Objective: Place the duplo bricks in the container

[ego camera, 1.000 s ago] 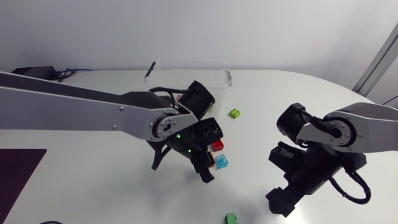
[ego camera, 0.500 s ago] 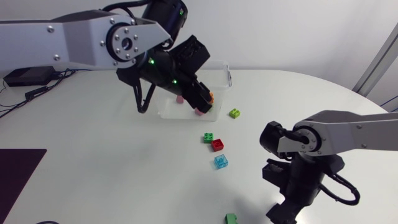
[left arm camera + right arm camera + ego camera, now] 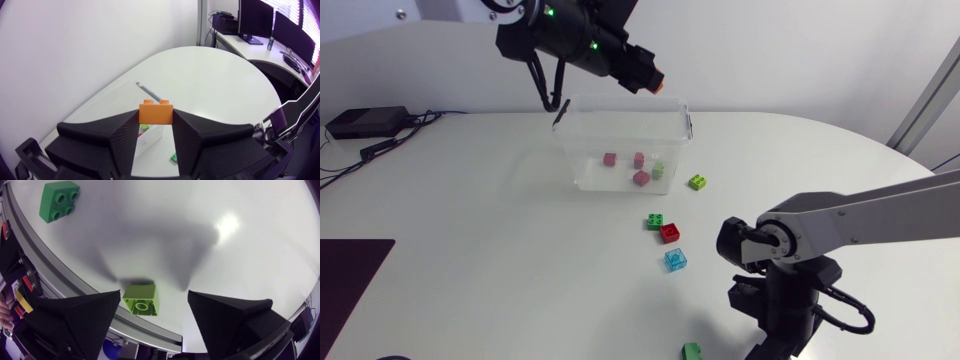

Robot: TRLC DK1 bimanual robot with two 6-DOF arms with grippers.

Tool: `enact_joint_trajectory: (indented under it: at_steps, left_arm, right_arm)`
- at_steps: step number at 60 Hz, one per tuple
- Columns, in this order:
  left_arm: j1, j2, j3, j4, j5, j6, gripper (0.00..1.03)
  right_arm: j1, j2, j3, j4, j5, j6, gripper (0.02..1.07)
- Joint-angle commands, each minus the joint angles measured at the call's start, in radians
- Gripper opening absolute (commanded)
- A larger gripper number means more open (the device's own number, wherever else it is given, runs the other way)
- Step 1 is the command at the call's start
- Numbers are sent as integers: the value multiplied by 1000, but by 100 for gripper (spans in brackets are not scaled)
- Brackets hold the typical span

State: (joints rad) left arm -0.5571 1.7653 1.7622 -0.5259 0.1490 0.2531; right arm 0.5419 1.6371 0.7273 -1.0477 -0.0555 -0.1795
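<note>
My left gripper point(image 3: 650, 80) hangs above the far rim of the clear container point(image 3: 576, 150), shut on an orange brick point(image 3: 657, 84). In the left wrist view the orange brick point(image 3: 156, 111) sits clamped between the fingertips, with the container point(image 3: 156, 138) below. Several bricks, red and green, lie inside the container. On the table are a lime brick point(image 3: 697, 182), a green one point(image 3: 656, 221), a red one point(image 3: 669, 233) and a blue one point(image 3: 676, 260). My right gripper point(image 3: 154, 296) is open, pointing down at the table's front edge, with a lime brick point(image 3: 141, 300) between its fingers, untouched.
Another green brick point(image 3: 691, 351) lies at the front edge, just left of my right arm point(image 3: 775, 290); the right wrist view has this green brick point(image 3: 59, 200) ahead of the gripper. The table's edge runs right in front of the lime brick. A dark mat point(image 3: 350, 270) lies at the front left.
My left arm has lifted the orange brick from beside the loose bricks up to above the container's far rim. My right arm has swung left and down toward the front edge.
</note>
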Motion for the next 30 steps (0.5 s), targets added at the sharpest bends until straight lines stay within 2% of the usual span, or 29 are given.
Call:
enact_joint_trajectory:
  at_steps: [1, 12, 24, 30]
  left_arm:
    - [8, 43, 52, -8, -2, -34, 13]
    - [45, 88, 126, 12, -9, -86, 13]
    - [82, 137, 134, 112, -65, -126, 13]
    - [95, 163, 134, 127, -75, -135, 13]
  right_arm:
    - [6, 33, 12, -15, -3, 23, 99]
    - [10, 69, 12, -15, -7, 29, 87]
    - [27, 73, 11, -14, -30, 32, 54]
    - [27, 55, 11, -9, -55, 34, 30]
